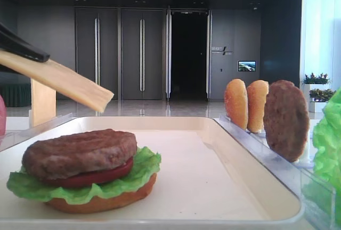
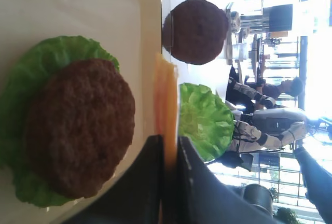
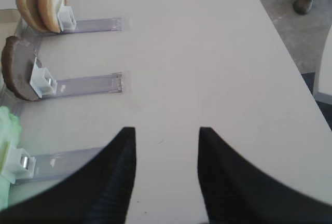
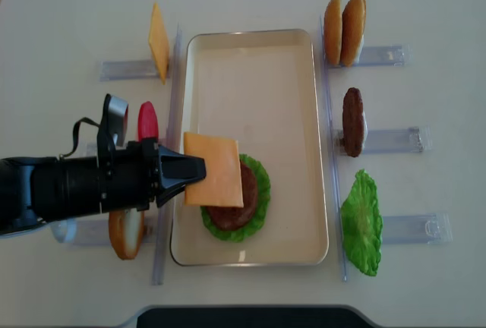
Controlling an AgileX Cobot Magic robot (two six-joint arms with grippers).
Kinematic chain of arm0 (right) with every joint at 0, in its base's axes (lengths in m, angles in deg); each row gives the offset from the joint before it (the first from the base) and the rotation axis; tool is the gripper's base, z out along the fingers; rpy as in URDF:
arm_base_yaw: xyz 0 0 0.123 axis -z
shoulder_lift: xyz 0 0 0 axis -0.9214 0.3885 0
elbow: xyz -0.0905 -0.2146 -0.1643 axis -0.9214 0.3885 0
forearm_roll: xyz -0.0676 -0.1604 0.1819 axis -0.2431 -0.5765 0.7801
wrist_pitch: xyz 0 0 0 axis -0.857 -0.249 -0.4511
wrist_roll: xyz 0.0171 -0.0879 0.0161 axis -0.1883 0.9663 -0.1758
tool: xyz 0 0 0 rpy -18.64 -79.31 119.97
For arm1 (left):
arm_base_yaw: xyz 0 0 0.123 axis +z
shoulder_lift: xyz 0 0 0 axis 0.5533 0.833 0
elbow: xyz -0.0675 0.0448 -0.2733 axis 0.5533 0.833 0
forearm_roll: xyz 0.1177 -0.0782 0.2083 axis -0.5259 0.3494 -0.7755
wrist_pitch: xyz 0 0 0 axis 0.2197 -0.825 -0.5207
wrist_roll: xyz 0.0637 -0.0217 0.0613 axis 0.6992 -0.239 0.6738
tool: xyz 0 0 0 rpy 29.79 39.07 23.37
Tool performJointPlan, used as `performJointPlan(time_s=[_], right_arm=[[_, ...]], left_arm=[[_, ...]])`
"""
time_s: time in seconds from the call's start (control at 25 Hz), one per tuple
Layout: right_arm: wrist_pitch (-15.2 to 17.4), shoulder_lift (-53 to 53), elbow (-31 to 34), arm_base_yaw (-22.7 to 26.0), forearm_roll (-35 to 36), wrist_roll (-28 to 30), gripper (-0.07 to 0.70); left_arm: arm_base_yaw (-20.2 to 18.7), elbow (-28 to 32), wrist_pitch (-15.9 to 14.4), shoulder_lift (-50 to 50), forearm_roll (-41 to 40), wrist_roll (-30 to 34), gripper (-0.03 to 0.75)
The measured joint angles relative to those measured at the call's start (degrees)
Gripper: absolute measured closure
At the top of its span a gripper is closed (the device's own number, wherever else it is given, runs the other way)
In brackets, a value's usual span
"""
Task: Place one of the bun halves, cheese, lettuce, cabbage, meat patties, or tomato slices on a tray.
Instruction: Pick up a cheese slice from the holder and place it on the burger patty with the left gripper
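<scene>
cheese [image 4: 214,170] pale yellow-orange, plain. tray [image 4: 250,55] cream-white. stacked patty [image 1: 80,153] brown, grainy, over dark-red tomato [image 1: 101,175], bright green ruffled lettuce [image 1: 32,186], golden-orange bun [image 1: 101,200]. spare buns [image 4: 344,30] golden with paler faces. standing patty [image 4: 352,121] dark brown. spare lettuce [image 4: 362,223] bright green. second cheese [image 4: 158,41] yellow-orange. standing tomato [image 4: 147,121] red. left gripper [image 4: 194,170] black. right gripper [image 3: 166,175] black, ribbed. holders [image 3: 88,84] clear. tabletop [image 4: 68,24] off-white.
</scene>
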Motion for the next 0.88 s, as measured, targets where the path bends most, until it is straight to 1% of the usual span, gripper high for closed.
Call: performJointPlan(time_s=[0.32, 0.52, 0.76, 0.88], right_arm=[[0.00, 0.00, 0.00, 0.00, 0.00, 0.00, 0.326], [0.00, 0.00, 0.00, 0.00, 0.00, 0.00, 0.326], [0.00, 0.00, 0.00, 0.00, 0.00, 0.00, 0.326], [0.00, 0.00, 0.00, 0.00, 0.00, 0.00, 0.326]], left_arm=[[0.00, 0.00, -2.00, 0.00, -0.16, 0.48, 0.682], [0.00, 0.00, -2.21, 0.00, -0.16, 2.59, 0.682], [0.00, 0.00, -2.69, 0.00, -0.04, 3.19, 0.682], [-1.36, -0.17, -2.62, 0.00, 0.26, 3.23, 0.682]])
